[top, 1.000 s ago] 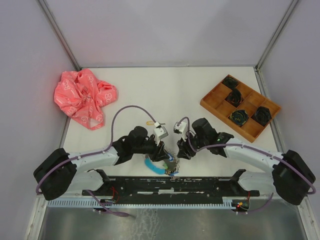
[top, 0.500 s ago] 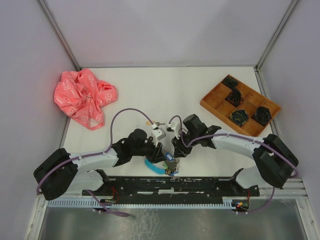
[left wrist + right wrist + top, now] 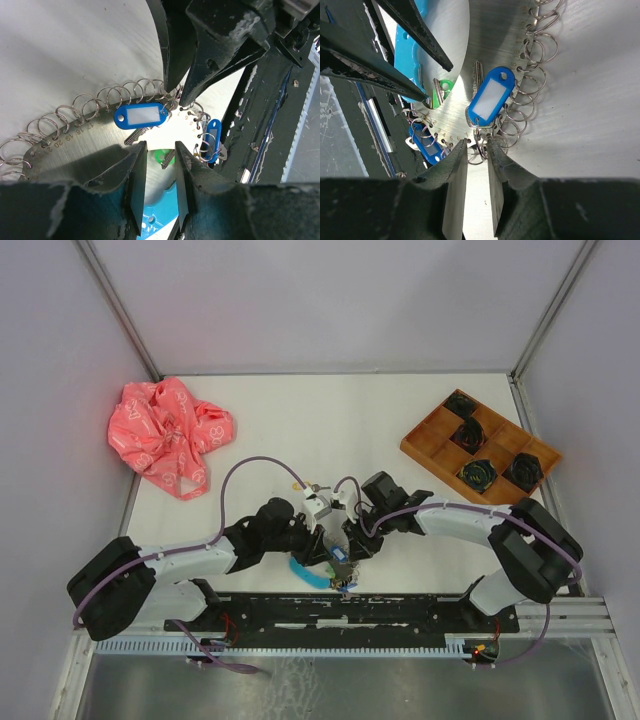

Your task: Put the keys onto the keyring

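Note:
A round metal keyring disc [image 3: 338,562] [image 3: 85,145] [image 3: 485,45] lies near the table's front edge, with several split rings [image 3: 120,92] [image 3: 540,75] round its rim. On it rest a key with a blue tag [image 3: 141,115] [image 3: 492,100] and a green-headed key [image 3: 161,156] [image 3: 440,90]. A second blue tag [image 3: 212,140] [image 3: 422,142] hangs at the rim. My left gripper [image 3: 325,548] [image 3: 160,150] is over the disc, part open by the blue holder [image 3: 162,212] [image 3: 407,42]. My right gripper [image 3: 350,545] [image 3: 477,145] stands narrowly open at the rim with a ring between its tips.
A crumpled pink bag [image 3: 165,435] lies at the far left. A wooden compartment tray [image 3: 415,452] with dark items sits at the right. The black mounting rail [image 3: 400,610] runs just in front of the disc at the near edge.
My right arm has swung left and in toward the disc, so its fingertips now meet the rim opposite the left gripper. The left arm has stayed put.

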### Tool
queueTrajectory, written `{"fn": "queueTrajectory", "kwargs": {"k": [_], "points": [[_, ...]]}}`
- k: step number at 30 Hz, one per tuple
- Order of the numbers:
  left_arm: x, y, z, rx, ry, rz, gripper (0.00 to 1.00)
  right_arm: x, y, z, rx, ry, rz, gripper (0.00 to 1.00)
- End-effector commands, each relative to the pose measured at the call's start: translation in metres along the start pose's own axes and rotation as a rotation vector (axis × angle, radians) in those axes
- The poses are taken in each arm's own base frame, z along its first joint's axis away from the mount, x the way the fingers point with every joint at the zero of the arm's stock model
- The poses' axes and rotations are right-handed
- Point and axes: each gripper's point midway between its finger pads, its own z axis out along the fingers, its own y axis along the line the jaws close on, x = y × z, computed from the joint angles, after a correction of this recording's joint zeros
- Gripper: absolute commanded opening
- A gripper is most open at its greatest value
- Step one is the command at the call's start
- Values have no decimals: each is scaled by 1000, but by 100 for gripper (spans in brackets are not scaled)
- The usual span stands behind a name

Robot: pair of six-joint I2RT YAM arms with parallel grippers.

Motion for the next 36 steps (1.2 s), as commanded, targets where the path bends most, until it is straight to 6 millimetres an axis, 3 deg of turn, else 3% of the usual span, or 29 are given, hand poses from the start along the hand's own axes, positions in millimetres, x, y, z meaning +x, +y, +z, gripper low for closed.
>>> {"fn": "queueTrajectory", "kwargs": {"k": [1, 7, 13, 23, 30, 36], "points": [[-9, -3, 0, 4, -34, -13, 35, -18, 5, 0, -33, -33, -45, 30], [-12, -3, 0, 6, -40, -10, 35, -18, 4, 1, -29, -33, -45, 20], [-20, -7, -2, 20, -79, -6, 34, -24, 7, -7, -15, -44, -87, 1], [-61, -8, -20, 68, -289, 54, 37, -55, 25, -51, 62, -80, -344, 1], [-90, -29, -35, 157, -449, 293, 40, -69, 36, -86, 106, -96, -563, 1], [-106, -44, -36, 222, -487, 492, 41, -79, 41, -103, 139, -122, -692, 1]]}}
